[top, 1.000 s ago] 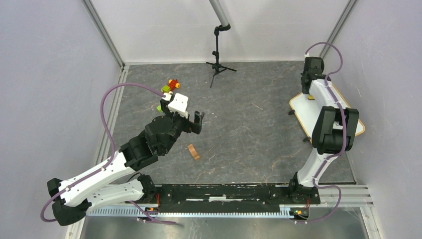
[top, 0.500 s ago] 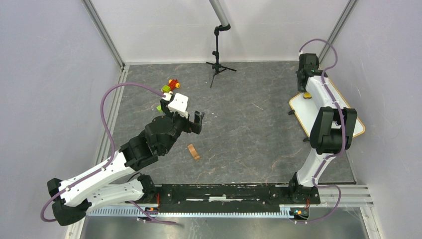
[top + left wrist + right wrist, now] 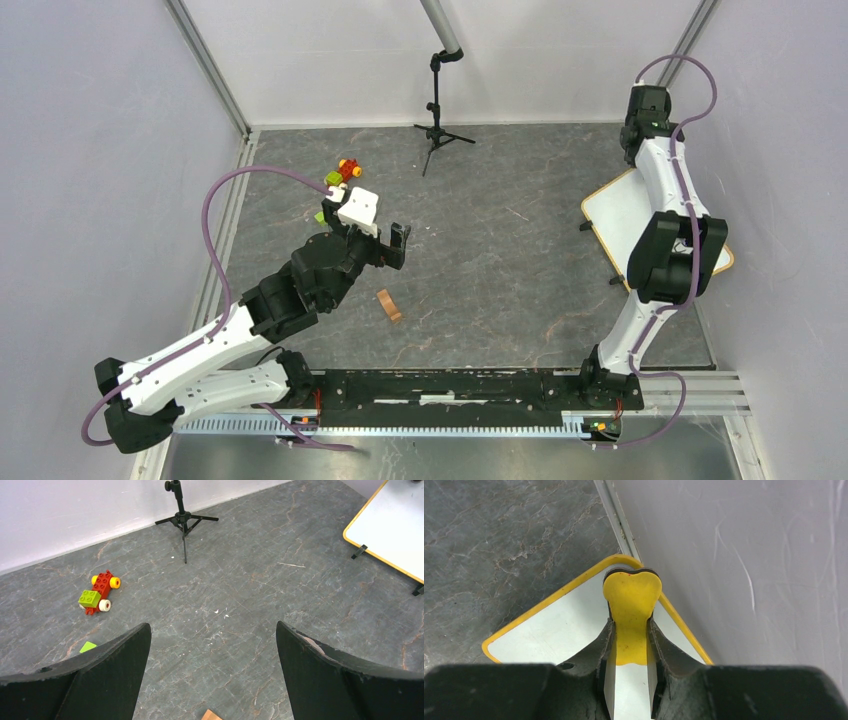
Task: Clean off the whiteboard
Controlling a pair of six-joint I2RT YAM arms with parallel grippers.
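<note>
The whiteboard [image 3: 612, 215] lies at the right of the table, white with a yellow-tan frame, partly covered by my right arm. What shows of its surface is blank [image 3: 569, 625]. Its near corner also shows in the left wrist view [image 3: 390, 525]. My right gripper [image 3: 631, 622] is shut on a yellow eraser [image 3: 631, 600] over the board's far corner beside the right wall. In the top view that gripper [image 3: 645, 125] sits at the board's back end. My left gripper [image 3: 212, 626] hangs open with nothing in it over the left-middle table [image 3: 370, 235].
A red, green and yellow brick toy car [image 3: 345, 172] [image 3: 99, 592] and a loose green brick [image 3: 88, 646] lie at the left. A small tan block [image 3: 388, 304] lies below the left gripper. A black tripod stand [image 3: 437, 100] is at the back. The wall runs close along the board's right side.
My right arm has risen a little with the eraser and shifted slightly sideways over the board's far end. The left arm has not moved.
</note>
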